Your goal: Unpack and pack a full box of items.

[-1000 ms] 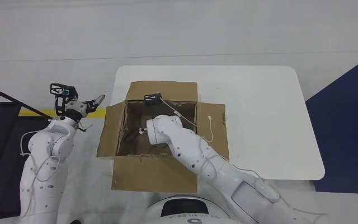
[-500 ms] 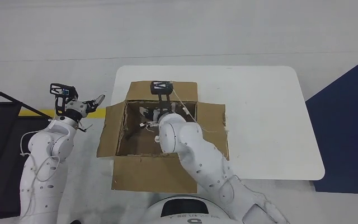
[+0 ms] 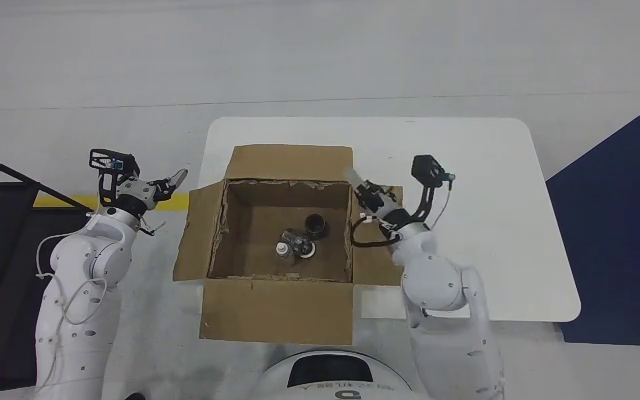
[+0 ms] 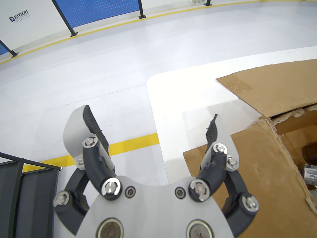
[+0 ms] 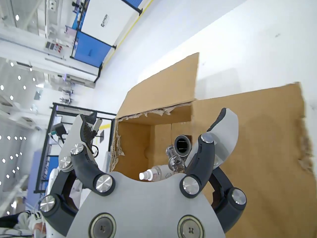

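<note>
Well, table [image 3: 480, 190]: white; we see the box resting on its left half.
Box [image 3: 290, 162]: brown cardboard, all four flaps folded out.
Left gripper [image 4: 151, 117]: off the table's left edge, beside the left flap; jaws wide, empty.
Right gripper [image 5: 153, 117]: above the right flap; jaws wide, empty.
Black tube [image 3: 316, 223] and white bottle [image 5: 158, 172]: close together on the box floor.

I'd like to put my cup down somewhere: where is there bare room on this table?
The white table right of the cardboard box is bare; so is the box floor's left half. Crowded: mid-floor, around the spray bottle and black cylinder.
</note>
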Controlling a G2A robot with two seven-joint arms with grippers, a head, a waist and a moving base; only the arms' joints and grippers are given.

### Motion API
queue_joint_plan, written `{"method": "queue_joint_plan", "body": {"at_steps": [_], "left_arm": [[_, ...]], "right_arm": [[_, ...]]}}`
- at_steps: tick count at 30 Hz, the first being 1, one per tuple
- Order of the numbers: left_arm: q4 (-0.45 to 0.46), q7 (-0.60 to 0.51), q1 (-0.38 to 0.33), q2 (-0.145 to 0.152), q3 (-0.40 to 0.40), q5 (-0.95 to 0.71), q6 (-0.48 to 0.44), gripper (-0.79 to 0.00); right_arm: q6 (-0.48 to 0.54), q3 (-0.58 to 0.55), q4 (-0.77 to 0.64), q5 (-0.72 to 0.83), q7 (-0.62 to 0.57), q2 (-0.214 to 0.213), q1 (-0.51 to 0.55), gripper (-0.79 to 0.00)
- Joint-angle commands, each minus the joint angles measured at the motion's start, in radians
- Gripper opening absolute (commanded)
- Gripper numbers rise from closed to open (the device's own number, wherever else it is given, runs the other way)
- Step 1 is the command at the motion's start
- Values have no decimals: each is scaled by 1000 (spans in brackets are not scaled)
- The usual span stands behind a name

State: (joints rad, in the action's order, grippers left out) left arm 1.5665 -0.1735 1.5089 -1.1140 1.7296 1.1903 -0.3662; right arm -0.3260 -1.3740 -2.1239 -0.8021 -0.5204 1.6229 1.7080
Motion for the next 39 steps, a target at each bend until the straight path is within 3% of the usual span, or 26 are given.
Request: {"method": "queue_joint_plan", "body": {"at_steps": [1, 10, 13, 21, 22, 25, 26, 27, 28, 29, 39], "left_arm": [[0, 0, 0, 0, 0, 0, 0, 0], [0, 0, 0, 0, 0, 0, 0, 0], [0, 0, 0, 0, 0, 0, 0, 0], [0, 0, 0, 0, 0, 0, 0, 0], [0, 0, 0, 0, 0, 0, 0, 0], [0, 0, 0, 0, 0, 0, 0, 0], [0, 0, 0, 0, 0, 0, 0, 0], [0, 0, 0, 0, 0, 0, 0, 0], [0, 0, 0, 0, 0, 0, 0, 0], [0, 0, 0, 0, 0, 0, 0, 0], [0, 0, 0, 0, 0, 0, 0, 0]], "right_arm": [[40, -79, -2, 79, 22, -5, 36, 0], [59, -251, 69, 239, 97, -19, 131, 0], [67, -268, 134, 309, -13, -27, 89, 0], [336, -407, 334, 813, -306, -51, -6, 0], [360, -417, 347, 856, -333, -54, -11, -55], [428, -438, 368, 976, -408, -62, -23, -397], [439, -437, 365, 997, -428, -65, -31, -336], [445, -435, 366, 1009, -443, -68, -38, -336], [446, -430, 364, 1012, -454, -70, -45, -206], [441, -419, 355, 1008, -466, -73, -56, -175], [329, -207, 273, 861, -508, -91, -197, -65]]}}
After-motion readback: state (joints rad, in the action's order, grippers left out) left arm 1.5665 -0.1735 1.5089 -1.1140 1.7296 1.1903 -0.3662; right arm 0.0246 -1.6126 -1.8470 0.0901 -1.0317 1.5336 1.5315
